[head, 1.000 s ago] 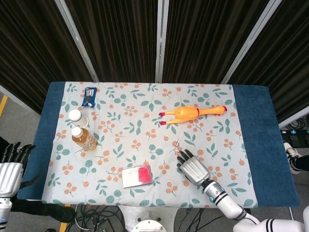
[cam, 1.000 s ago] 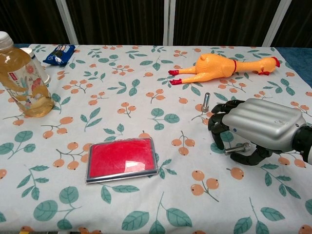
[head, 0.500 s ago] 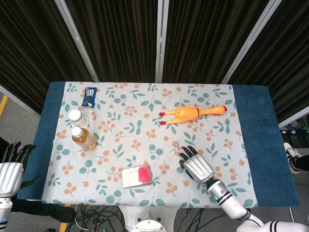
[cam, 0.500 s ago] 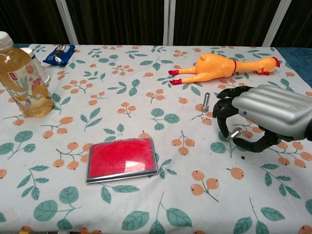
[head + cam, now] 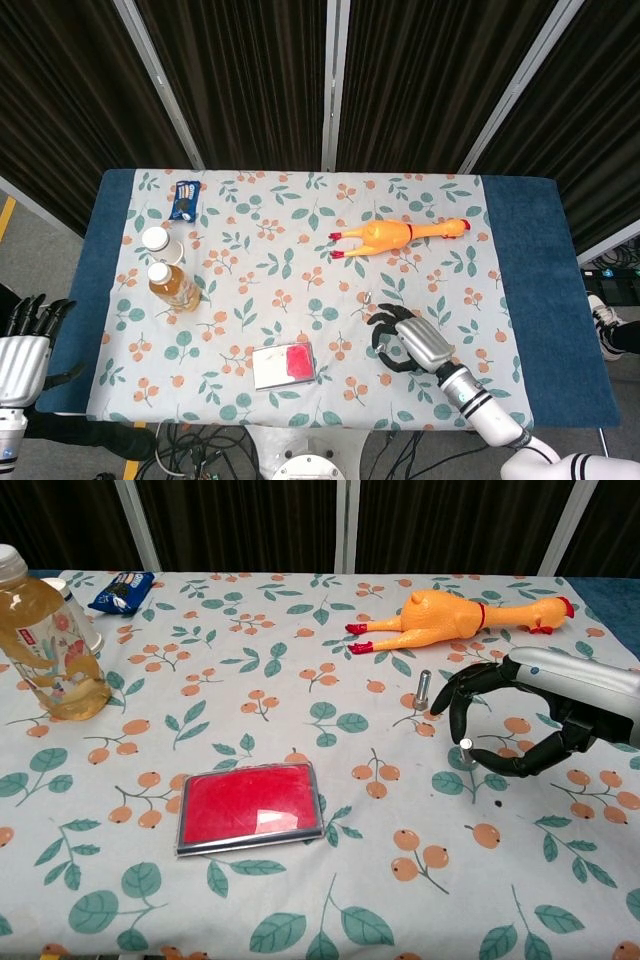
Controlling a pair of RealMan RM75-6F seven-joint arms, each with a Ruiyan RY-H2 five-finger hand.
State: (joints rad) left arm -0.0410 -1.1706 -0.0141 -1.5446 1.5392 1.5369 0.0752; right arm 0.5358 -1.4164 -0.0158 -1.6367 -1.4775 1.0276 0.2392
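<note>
My right hand [image 5: 545,712] hovers over the flowered cloth at the front right, turned on its side, and pinches a small metal bolt [image 5: 466,745] between thumb and fingertips. In the head view the right hand [image 5: 415,343] lies just below a short metal cylinder [image 5: 367,297]. That cylinder [image 5: 423,686] stands upright on the cloth, a little left of the fingers and apart from them. My left hand [image 5: 22,345] stays off the table's left edge with its fingers spread and nothing in it.
A yellow rubber chicken [image 5: 460,616] lies behind the right hand. A red tin box [image 5: 250,806] sits at the front middle. At the far left stand a tea bottle [image 5: 45,635] and a white cup [image 5: 75,610], with a blue snack packet [image 5: 122,590] behind.
The bolt lay on the cloth under my right hand; the hand has picked it up, risen and rolled onto its side, shifting slightly right. The left hand has not moved.
</note>
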